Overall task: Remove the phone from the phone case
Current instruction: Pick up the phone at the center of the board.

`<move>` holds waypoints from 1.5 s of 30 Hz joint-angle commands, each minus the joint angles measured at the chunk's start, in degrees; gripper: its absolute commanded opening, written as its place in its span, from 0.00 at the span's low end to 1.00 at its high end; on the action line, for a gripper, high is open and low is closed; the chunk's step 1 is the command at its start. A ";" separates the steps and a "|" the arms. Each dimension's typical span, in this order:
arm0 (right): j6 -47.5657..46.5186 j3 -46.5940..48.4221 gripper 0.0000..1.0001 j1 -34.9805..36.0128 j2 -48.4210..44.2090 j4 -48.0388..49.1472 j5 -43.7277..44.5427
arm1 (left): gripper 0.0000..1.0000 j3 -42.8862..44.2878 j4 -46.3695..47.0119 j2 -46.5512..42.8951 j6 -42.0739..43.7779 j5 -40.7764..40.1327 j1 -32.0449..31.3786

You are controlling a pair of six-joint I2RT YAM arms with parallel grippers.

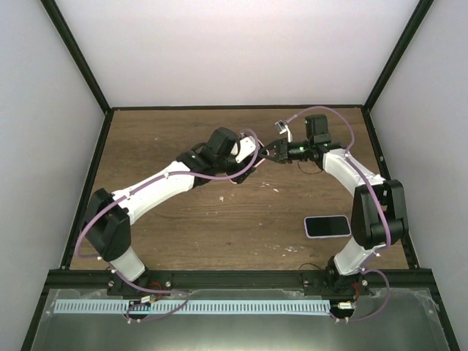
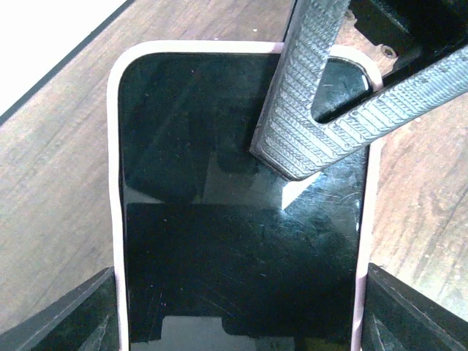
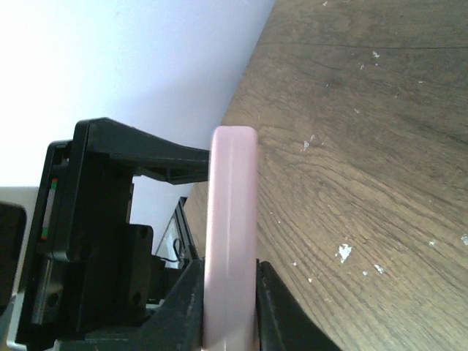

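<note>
Now | pink phone case (image 2: 112, 183), phone (image 2: 219, 241) inside | left claw (image 2: 241, 314), right claw (image 3: 230, 307) clamp it

- The phone (image 2: 241, 241) has a glossy black glass face, mirror-like and finely scratched.
- The phone case (image 3: 232, 234) is pale pink, smooth, matt and rubbery-looking.
- The finger pad (image 2: 307, 110), upper right, is grey, rough and herringbone-ribbed.
- The table (image 3: 365, 146) is matt brown wood grain, white-flecked.

wooden table (image 1: 183, 234), dark pale-rimmed phone (image 1: 327, 227) flat on it
</note>
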 commanded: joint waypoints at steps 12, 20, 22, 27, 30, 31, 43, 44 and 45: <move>-10.03 6.70 0.01 0.24 0.79 -5.82 -3.59 | 0.92 -0.18 -10.72 -7.72 2.12 10.49 3.37; -22.01 6.43 0.01 0.26 -1.99 -8.91 -8.88 | 0.96 -4.78 -19.77 -14.65 5.60 28.98 9.70; -26.47 6.78 0.01 0.22 -2.89 -10.47 -10.56 | 0.95 -5.57 -21.99 -15.65 7.15 35.82 12.09; -39.14 8.70 0.01 0.24 -4.12 -19.86 -13.38 | 0.86 -7.54 -26.79 -16.69 12.16 46.06 16.96; -44.13 8.69 0.01 0.29 -4.91 -25.14 -14.58 | 0.82 -8.54 -27.98 -17.40 13.57 47.36 17.56; -45.30 8.55 0.01 0.33 -5.23 -26.32 -14.88 | 0.81 -9.20 -27.58 -17.70 13.26 47.28 17.58; -47.88 5.10 0.01 0.47 -8.91 -29.94 -16.80 | 0.53 -9.69 -23.82 -15.29 7.86 44.74 17.58; -48.38 4.95 0.01 0.50 -9.01 -30.31 -16.80 | 0.53 -9.46 -23.55 -15.06 7.30 45.29 17.58; -48.77 4.89 0.01 0.50 -9.03 -30.64 -16.72 | 0.53 -9.25 -23.35 -14.87 6.96 45.79 17.58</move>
